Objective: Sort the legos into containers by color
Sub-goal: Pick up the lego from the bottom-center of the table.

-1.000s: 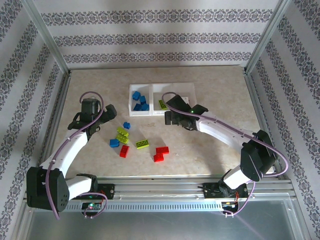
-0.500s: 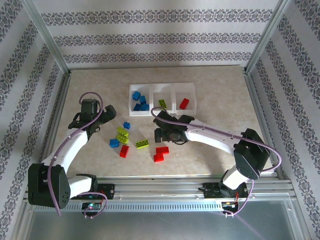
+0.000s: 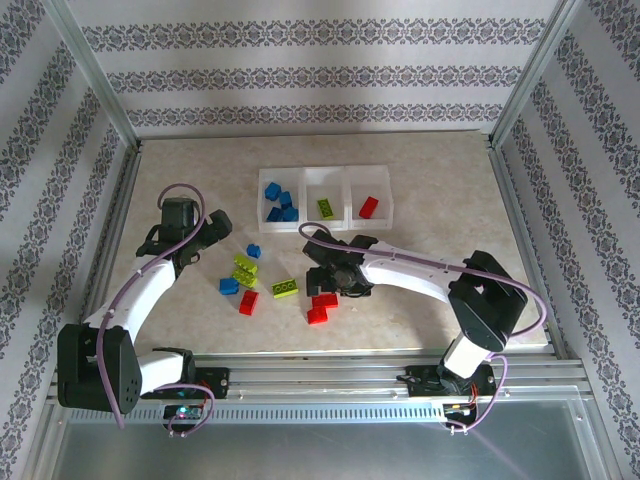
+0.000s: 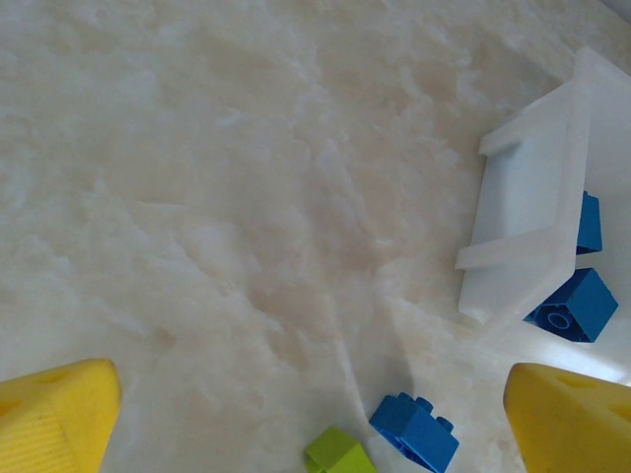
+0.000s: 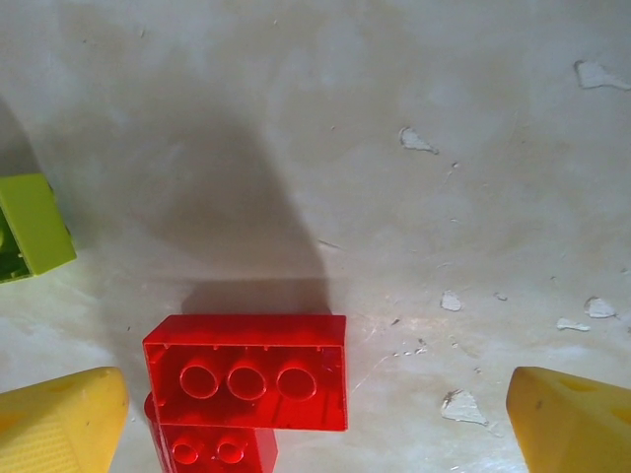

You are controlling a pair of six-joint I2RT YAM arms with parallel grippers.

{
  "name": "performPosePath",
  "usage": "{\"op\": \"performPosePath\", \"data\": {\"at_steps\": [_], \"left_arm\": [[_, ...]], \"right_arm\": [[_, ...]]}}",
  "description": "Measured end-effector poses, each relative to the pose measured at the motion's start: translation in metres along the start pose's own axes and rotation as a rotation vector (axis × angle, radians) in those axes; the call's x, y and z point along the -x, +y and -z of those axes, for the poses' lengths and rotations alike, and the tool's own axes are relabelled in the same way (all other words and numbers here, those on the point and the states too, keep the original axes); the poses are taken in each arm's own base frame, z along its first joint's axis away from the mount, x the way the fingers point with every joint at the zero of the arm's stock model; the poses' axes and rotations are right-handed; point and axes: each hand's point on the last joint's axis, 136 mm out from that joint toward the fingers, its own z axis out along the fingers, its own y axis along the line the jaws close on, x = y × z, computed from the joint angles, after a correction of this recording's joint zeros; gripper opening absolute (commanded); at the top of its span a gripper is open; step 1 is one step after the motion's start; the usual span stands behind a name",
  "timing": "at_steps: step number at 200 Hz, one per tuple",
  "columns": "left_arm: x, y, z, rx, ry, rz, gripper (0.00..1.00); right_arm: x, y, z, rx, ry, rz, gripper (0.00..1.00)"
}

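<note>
Left gripper (image 4: 315,419): fingers spread wide with nothing between them, over bare table (image 3: 440,200) near a corner of the left bin (image 4: 527,227).
Right gripper (image 5: 315,419): jaws spread, empty, above two red bricks (image 5: 246,370) that touch each other; its height above them is hard to judge.
Containers: three bins in a row, side by side, at the middle back of the table.
Sorted legos: blue bricks (image 3: 280,200) in the left bin, a lime brick (image 3: 325,208) in the middle bin (image 3: 325,172), a red brick (image 3: 368,207) in the right bin (image 3: 368,171).
Loose legos: two blue (image 3: 229,286), three lime (image 3: 285,288) and a third red (image 3: 248,302) lie between the arms.
</note>
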Motion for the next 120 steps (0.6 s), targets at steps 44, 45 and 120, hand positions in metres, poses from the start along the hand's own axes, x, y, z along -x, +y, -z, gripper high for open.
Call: {"op": "performPosePath", "data": {"at_steps": [44,45,120], "left_arm": [[-0.001,0.0,-0.001,-0.002,0.005,0.006,1.0],[-0.001,0.0,-0.001,-0.002,0.005,0.005,1.0],[-0.002,0.003,-0.001,-0.003,0.012,0.015,1.0]], "right_arm": [[-0.012,0.009,-0.013,0.007,0.043,0.024,0.96],[-0.012,0.009,-0.013,0.007,0.044,0.025,0.95],[-0.023,0.006,-0.032,-0.032,0.093,0.038,0.9]]}}
